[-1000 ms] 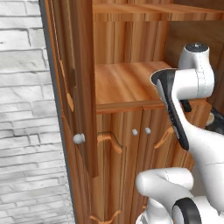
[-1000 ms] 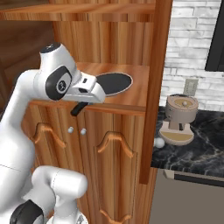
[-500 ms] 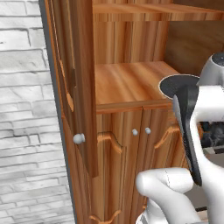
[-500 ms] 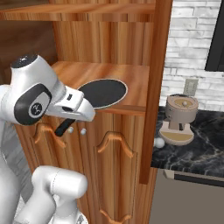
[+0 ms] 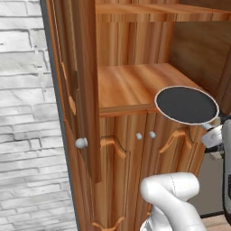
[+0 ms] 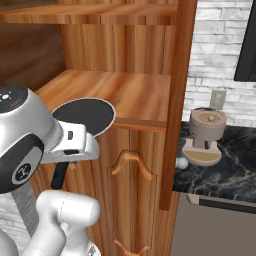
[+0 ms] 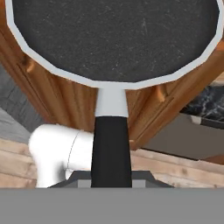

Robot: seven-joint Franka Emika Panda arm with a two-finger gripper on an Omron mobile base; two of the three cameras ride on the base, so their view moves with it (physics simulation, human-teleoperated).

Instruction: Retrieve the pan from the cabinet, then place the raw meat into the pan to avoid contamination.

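Black-faced pan (image 7: 114, 39) rides in my gripper (image 7: 111, 177), jaws clamped on its handle (image 7: 111, 144), disc poking past the cabinet (image 5: 135, 90) shelf edge. Rigid metal, likely head-heavy; gripping the handle, I expect droop. Keep it level.

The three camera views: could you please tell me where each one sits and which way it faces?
Left base view: behind the arm's left, facing the cabinet shelf and the pan; white arm at lower right.
Right base view: behind the arm's right, facing the shelf and the coffee machine; arm at lower left.
Hand view: on the hand, looking along the pan's handle.
All views share the pan.
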